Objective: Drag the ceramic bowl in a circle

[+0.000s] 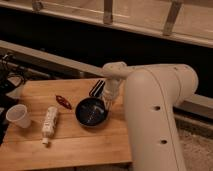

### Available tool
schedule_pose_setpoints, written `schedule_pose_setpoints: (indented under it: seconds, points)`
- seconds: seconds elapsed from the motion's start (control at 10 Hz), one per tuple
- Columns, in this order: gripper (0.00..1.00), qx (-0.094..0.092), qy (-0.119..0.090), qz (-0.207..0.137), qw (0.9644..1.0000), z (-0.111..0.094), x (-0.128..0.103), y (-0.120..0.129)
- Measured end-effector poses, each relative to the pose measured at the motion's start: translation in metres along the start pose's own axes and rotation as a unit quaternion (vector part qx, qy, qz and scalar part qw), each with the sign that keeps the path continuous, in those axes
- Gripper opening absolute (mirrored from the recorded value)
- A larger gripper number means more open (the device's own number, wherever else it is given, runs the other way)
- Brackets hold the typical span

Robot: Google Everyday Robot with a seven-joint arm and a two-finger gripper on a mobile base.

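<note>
White-cased, the tool [107, 100] sits at the right rim of the ceramic bowl [90, 112] (clenched or released, I cannot tell). The bowl rests on the wooden bench [75, 147]. A ribbed black block [96, 88] lies just behind the bowl, and a white cup [17, 116] stands well left of it.

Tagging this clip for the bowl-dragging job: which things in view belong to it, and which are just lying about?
Part of the job:
ceramic bowl, glossy black
gripper, down at the bowl's right rim

Lying about:
white cup, far left
white bottle, on its side
small red object
black ribbed block, behind the bowl
</note>
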State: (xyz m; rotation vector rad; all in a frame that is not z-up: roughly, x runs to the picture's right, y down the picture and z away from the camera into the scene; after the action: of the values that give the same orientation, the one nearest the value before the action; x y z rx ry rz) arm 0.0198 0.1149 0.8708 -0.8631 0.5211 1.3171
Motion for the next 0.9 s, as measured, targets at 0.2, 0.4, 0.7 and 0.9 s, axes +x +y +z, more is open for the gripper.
schedule_pose_setpoints:
  seconds: [0.2,0.4,0.7,0.9]
  points:
    - [0.00,0.000,-0.007,0.010,0.9999,-0.004,0.003,-0.002]
    - [0.00,0.012,-0.032,0.047,0.9983,-0.025,0.018,-0.022]
    - [0.00,0.043,-0.067,0.121,0.9895,-0.068,0.051,-0.064]
    - [0.00,0.045,-0.079,0.179,0.9796,-0.085,0.071,-0.110]
